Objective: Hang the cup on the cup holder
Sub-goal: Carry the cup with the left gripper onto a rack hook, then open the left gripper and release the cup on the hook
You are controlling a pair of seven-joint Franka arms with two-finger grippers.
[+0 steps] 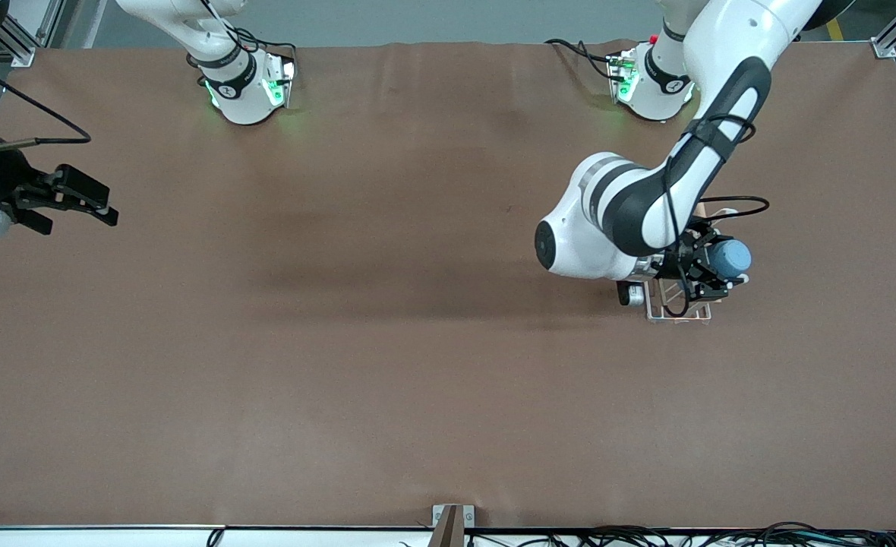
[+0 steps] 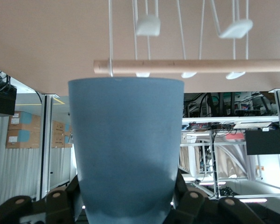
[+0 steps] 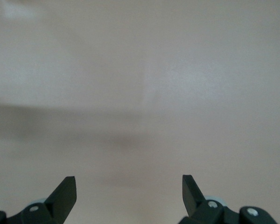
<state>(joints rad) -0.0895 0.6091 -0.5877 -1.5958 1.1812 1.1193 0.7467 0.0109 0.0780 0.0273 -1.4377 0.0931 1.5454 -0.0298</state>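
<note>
The light-blue cup [image 1: 732, 258] is held upside down in my left gripper [image 1: 714, 267], which is shut on it over the white wire cup holder [image 1: 676, 310] toward the left arm's end of the table. The arm hides most of the holder. In the left wrist view the cup [image 2: 126, 149] fills the middle, gripped near its base, its rim close to the holder's wooden rod [image 2: 191, 66] and the white looped prongs [image 2: 147, 24]. My right gripper [image 1: 76, 199] waits open and empty at the right arm's end of the table; its fingertips [image 3: 65, 196] show over bare cloth.
A brown cloth [image 1: 387, 304] covers the whole table. The two arm bases [image 1: 247, 83] stand along the edge farthest from the front camera. A small bracket [image 1: 452, 524] sits at the table's nearest edge.
</note>
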